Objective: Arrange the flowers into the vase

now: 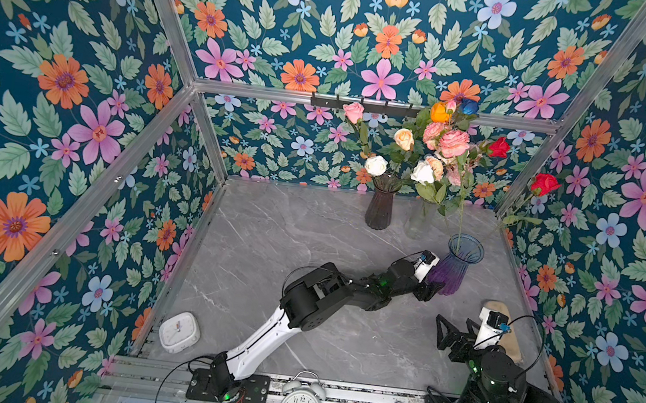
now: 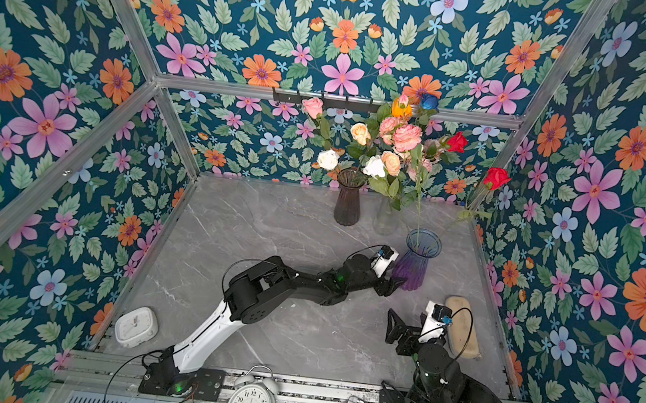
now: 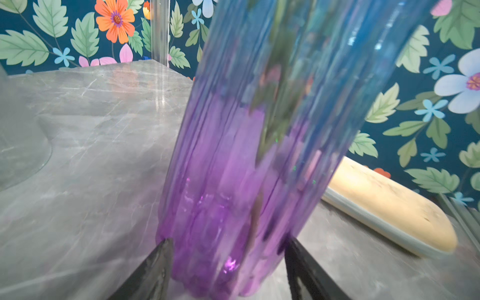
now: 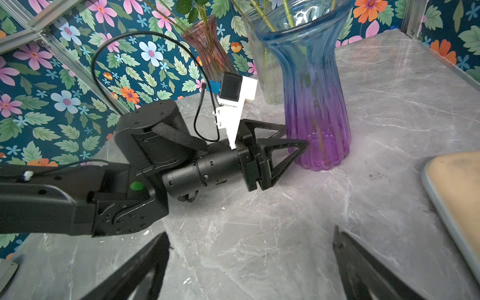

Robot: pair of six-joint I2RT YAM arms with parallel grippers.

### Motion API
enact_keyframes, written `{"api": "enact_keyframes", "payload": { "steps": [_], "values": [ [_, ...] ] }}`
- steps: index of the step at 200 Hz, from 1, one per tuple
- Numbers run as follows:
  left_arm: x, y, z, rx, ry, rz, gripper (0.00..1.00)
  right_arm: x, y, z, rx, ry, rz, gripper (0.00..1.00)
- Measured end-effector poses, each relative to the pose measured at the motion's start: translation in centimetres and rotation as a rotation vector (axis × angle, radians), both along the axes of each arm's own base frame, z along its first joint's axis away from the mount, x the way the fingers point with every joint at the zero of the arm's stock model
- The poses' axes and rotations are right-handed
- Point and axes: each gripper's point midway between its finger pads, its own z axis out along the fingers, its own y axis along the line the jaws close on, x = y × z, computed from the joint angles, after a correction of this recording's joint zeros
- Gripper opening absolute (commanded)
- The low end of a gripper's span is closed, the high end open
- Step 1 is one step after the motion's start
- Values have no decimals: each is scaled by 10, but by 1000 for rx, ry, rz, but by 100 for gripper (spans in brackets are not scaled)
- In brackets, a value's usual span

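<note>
Flowers (image 1: 454, 143) all stand in vases at the back right of the table (image 1: 265, 245); none lie loose. Three vases: brown vase (image 1: 380, 205), clear vase (image 1: 419, 222), blue vase (image 1: 453, 268). Roughly a dozen heads, two red, one blue; too bunched to count exactly. Stems look thin, light, probably wire-stiff. I'd pinch mid-stem below the leaves, never the soft heads. Left fingers (image 3: 155, 270) flank the blue vase's base; clamped or just off, cannot tell. Right fingers (image 4: 145, 270) wide apart, empty.
</note>
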Motion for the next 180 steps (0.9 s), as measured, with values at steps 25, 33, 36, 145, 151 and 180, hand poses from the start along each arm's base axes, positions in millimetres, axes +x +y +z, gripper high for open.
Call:
{"api": "enact_keyframes", "payload": {
  "steps": [25,33,36,145,151,180],
  "values": [
    [12,-14,0,-15,24,20,71,-1,-2,1,-2,0,-3,99],
    [16,-17,0,-17,25,27,71,-1,-2,1,-4,2,-2,99],
    [17,-19,0,-18,28,30,71,-1,-2,1,-5,2,-2,99],
    [53,-58,5,-90,59,63,77,-3,-6,17,17,-24,-8,99],
    [54,-59,6,-94,57,64,76,-3,-7,17,17,-24,-9,99],
    [52,-55,2,-86,61,66,77,-2,-8,19,16,-28,-17,99]
  ]
}}
